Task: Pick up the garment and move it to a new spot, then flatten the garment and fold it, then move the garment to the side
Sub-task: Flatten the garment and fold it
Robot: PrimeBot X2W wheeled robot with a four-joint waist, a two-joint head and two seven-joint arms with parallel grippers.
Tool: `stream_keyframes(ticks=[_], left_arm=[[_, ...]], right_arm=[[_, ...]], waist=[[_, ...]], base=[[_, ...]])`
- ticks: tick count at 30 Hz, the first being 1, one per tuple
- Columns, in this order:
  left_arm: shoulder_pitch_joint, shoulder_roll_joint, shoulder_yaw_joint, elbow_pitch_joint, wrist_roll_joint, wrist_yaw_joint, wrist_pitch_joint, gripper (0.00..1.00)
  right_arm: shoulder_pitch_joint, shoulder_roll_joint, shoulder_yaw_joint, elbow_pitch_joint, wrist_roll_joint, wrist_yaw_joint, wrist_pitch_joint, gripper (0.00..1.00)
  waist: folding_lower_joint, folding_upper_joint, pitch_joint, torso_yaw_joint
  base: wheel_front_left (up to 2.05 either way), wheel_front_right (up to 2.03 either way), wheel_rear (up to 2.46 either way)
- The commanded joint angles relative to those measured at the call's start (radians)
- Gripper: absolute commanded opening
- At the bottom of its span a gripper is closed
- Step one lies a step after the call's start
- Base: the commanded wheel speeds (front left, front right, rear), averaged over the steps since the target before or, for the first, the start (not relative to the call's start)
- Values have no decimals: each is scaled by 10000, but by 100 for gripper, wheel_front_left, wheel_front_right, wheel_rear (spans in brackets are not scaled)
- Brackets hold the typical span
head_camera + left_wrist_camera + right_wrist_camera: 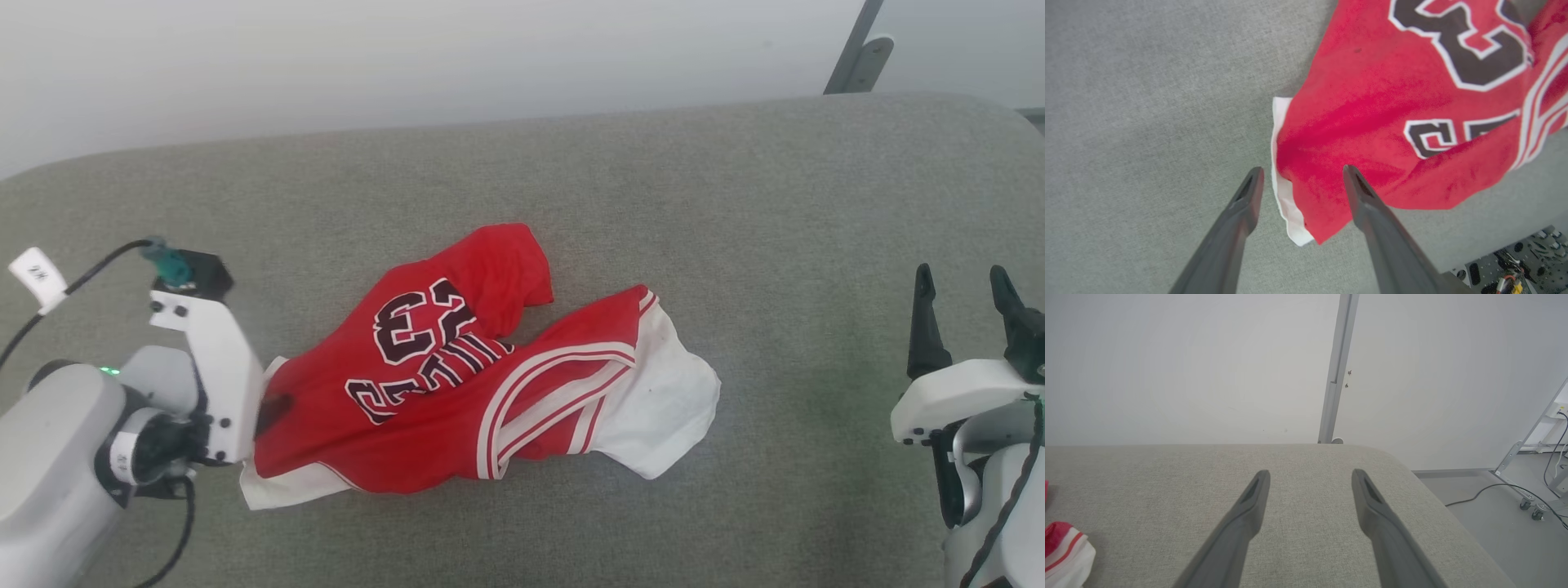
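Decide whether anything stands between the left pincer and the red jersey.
Nothing visible does. The left pincer is open right at the edge of the jersey. One finger is over the red cloth and the other is over the grey cushion beside the white hem, with no other object between them.

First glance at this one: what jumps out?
A crumpled red garment numbered 23 lies in the middle of the grey cushion. The left claw stands open astride its white-edged corner; the right claw is open too, far off to the right, touching nothing.
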Motion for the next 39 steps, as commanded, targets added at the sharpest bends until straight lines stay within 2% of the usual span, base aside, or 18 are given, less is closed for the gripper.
stream_keyframes(ticks=[1, 2, 8, 10, 13, 18, 19, 21, 24, 30, 39], left_arm=[[41, 4, -49, -333, -140, 199, 326, 100], [41, 4, -49, -333, -140, 199, 326, 100], [344, 164, -332, -1403, -381, 979, 1460, 100], [386, 365, -546, -1645, -63, 1111, 1701, 100], [384, 516, -835, -1709, 482, 1038, 1594, 100], [407, 262, -1028, -1082, 750, 522, 860, 100], [401, 145, -1022, -903, 723, 349, 662, 80], [308, -25, -1049, -499, 752, -55, 275, 0], [117, -234, -1103, 61, 795, -517, -54, 0], [-386, -439, -1155, 732, 962, -1169, -414, 0], [-1370, -283, -938, 750, 1300, -1498, -795, 0]], right_arm=[[63, 15, 38, 23, 33, 1, -20, 100], [63, 15, 38, 23, 33, 1, -20, 100], [71, 17, 122, 38, 160, 1, -51, 100], [51, 15, 140, 51, 162, 1, -72, 100], [-13, 17, 186, 62, 238, 1, -87, 100], [-142, 20, 357, 186, 314, 1, -137, 100], [-165, 20, 427, 212, 336, 1, -161, 100], [-182, 17, 531, 269, 324, 1, -205, 100], [-187, 18, 612, 354, 339, 1, -254, 100], [-148, 18, 653, 525, 278, 1, -347, 100], [-91, 17, 679, 583, 232, 1, -311, 100]], waist=[[0, -1, -33, 37], [0, -1, -33, 37], [0, -1, 4, 81], [0, -1, 36, 77], [0, -1, 120, 55], [0, -1, 268, -5], [0, -1, 298, -15], [0, -1, 341, -21], [0, -1, 364, 6], [0, -1, 309, 146], [0, -1, 192, 270]], base=[[0, 0, 0], [0, 0, 0], [0, 0, 0], [0, 0, 0], [0, 0, 0], [0, 0, 0], [0, 0, 0], [0, 0, 0], [0, 0, 0], [0, 0, 0], [0, 0, 0]])
